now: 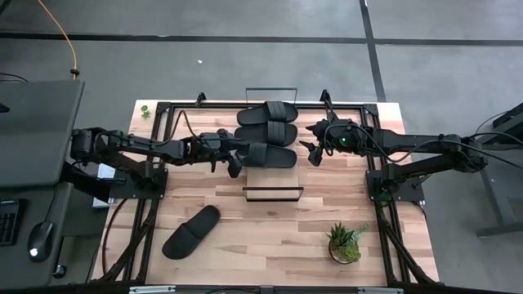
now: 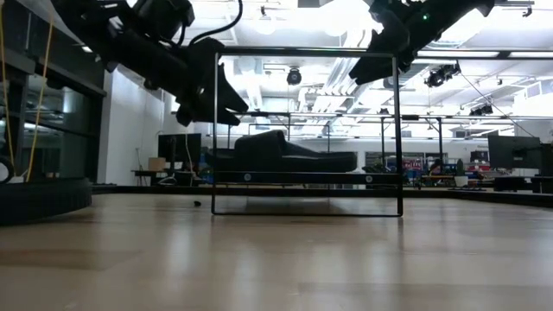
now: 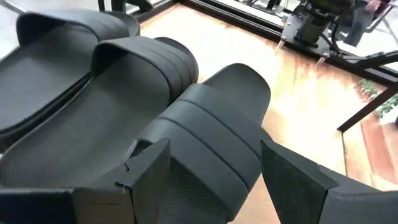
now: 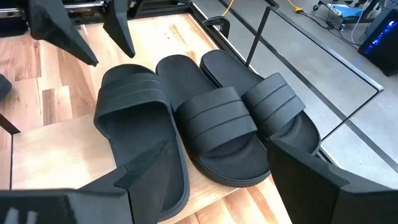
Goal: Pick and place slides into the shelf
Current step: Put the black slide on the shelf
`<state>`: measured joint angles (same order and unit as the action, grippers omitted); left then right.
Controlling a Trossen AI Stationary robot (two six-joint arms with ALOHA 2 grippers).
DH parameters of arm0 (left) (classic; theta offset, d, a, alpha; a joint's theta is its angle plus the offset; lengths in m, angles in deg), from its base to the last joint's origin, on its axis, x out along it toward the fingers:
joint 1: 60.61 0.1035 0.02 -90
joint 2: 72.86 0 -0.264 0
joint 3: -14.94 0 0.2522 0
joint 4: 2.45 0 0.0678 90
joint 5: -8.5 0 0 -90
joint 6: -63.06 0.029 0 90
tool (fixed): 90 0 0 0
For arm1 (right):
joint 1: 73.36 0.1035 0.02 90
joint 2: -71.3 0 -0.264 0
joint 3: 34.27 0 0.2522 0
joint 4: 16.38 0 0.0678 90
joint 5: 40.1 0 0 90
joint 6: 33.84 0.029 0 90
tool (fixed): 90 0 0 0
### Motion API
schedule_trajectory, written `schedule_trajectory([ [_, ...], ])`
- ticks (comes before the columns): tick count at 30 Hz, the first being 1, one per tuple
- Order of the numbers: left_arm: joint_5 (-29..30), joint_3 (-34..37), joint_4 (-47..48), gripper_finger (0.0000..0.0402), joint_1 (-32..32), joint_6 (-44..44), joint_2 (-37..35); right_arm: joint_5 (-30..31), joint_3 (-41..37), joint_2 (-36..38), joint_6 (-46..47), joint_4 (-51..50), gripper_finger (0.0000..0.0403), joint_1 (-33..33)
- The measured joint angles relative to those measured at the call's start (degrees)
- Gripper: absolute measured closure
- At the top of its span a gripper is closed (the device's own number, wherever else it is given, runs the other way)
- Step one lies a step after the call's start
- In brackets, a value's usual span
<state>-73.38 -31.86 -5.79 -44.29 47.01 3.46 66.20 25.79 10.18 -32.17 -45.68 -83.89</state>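
Note:
Three black slides lie side by side, soles down, on the light-wood shelf: far, middle and near. A fourth slide lies on the tabletop at the near left. My left gripper is open at the left end of the near slide. Its fingers stand above the strap, one to each side. The low view shows this gripper raised clear of the slide. My right gripper is open and hovers high at the shelf's right side, facing the three slides.
Thin black wire rails rise at the shelf's near and far ends. A potted plant stands at the near right and a small green thing at the far left. Bare tabletop lies between the fourth slide and the plant.

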Motion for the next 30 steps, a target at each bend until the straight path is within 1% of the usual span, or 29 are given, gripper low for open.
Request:
schedule_trajectory([
  [5,1.4,0.0,-1.5,0.0169,-1.1,1.8,0.3,0.0,0.0,0.0,0.0,0.0,0.0146,0.0],
  [8,1.3,0.0,-2.8,0.0170,-1.1,2.8,1.6,0.0,0.0,0.0,0.0,0.1,0.0146,0.0],
  [15,1.0,0.0,-7.2,0.0170,-1.0,2.9,7.3,0.0,0.0,0.0,0.0,0.1,0.0146,0.0],
  [21,4.1,0.0,-7.1,0.0170,-1.0,4.0,8.7,0.0,0.0,0.0,0.0,0.1,0.0146,0.0],
  [24,3.6,0.0,-7.5,0.0170,-1.0,3.5,9.9,0.0,0.0,0.0,0.1,0.1,0.0146,0.0],
  [28,2.2,-0.3,-10.4,0.0170,-0.9,2.0,12.8,0.0,0.0,-0.1,1.0,0.1,0.0146,0.0],
  [30,0.8,-1.9,-10.1,0.0170,-0.9,1.7,14.6,0.1,0.0,-0.1,1.0,0.1,0.0146,0.0],
])
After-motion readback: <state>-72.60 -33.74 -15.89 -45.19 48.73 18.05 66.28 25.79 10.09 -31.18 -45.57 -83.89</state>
